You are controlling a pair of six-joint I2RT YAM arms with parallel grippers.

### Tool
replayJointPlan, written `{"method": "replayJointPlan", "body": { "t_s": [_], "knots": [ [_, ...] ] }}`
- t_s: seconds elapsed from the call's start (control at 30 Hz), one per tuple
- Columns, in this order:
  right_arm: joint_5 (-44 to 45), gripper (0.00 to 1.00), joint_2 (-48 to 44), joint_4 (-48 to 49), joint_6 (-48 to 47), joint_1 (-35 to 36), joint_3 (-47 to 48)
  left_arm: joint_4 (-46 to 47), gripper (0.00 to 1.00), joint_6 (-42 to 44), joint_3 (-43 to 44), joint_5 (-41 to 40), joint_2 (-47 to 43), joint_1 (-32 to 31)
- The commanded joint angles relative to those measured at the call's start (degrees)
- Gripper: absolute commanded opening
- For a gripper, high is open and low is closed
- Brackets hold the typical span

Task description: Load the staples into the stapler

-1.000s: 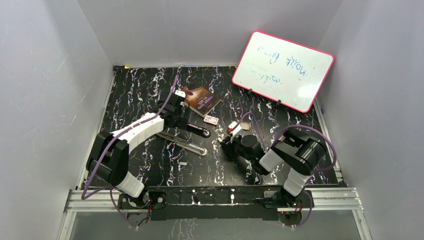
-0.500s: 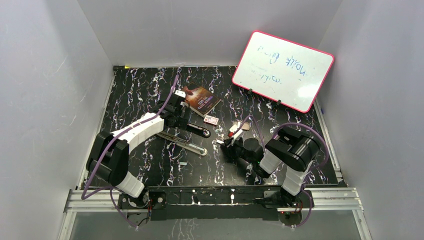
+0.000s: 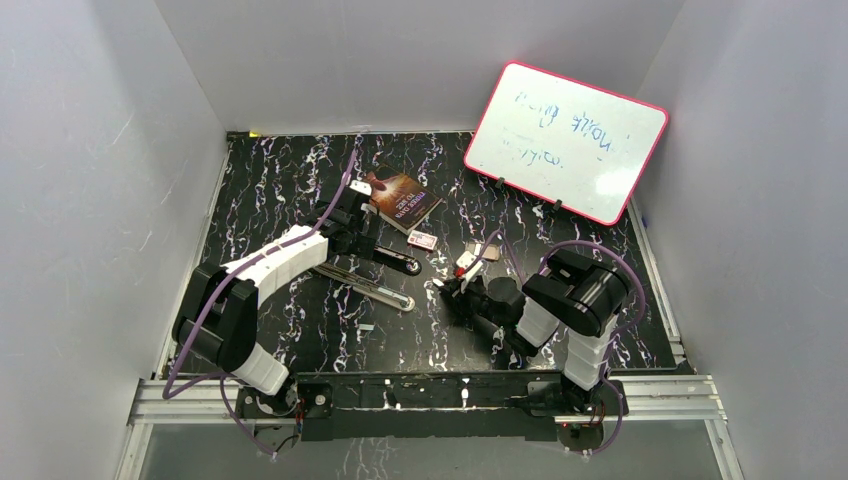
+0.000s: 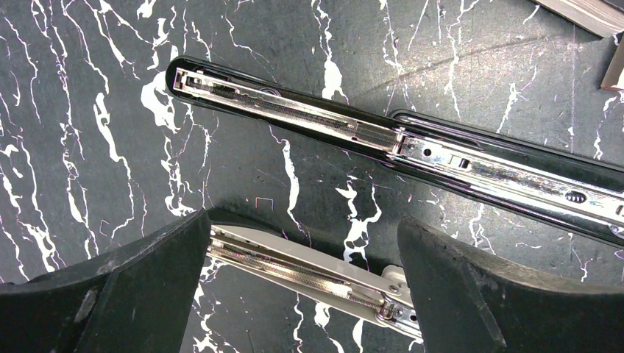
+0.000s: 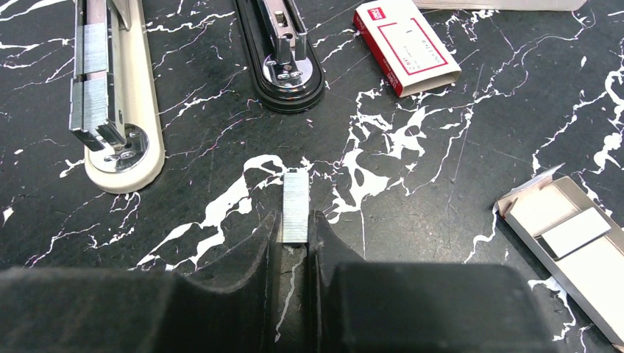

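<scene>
While the right hand [image 5: 296,224] pinches a short silver-grey strip of staples [image 5: 296,197] over the black marbled desk [image 5: 441,147], left hand [image 4: 302,235] spread wide above an opened cream stapler [image 4: 294,266].

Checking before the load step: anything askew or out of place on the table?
Yes: in the opened beige stapler, the front staples look crooked, tilted out of line with the rear strip. The right end effector pinches a loose strip.

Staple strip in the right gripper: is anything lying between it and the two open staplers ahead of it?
Nothing visible. The staple strip sits pinched in the right gripper, and only bare table lies between it and the black stapler just ahead or the beige stapler at the left of the right wrist view.
</scene>
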Motion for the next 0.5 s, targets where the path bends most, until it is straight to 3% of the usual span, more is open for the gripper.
{"method": "replayJointPlan", "body": {
  "t_s": [0.0, 0.3, 0.47],
  "knots": [
    [-1.3, 0.19, 0.5, -3.5, -1.7, 0.1, 0.0, -0.3, 0.98, 0.4, -0.1, -0.9, -1.9, -0.3],
    [-1.7, 0.03, -5.0, -6.3, 1.1, 0.1, 0.9, -0.4, 0.98, 0.5, -0.1, -1.1, -1.9, -0.4],
    [0.8, 0.0, -19.2, -22.6, 1.1, 0.1, 6.9, -0.4, 0.98, 0.5, -0.1, -1.1, -2.0, -0.3]
  ]
}}
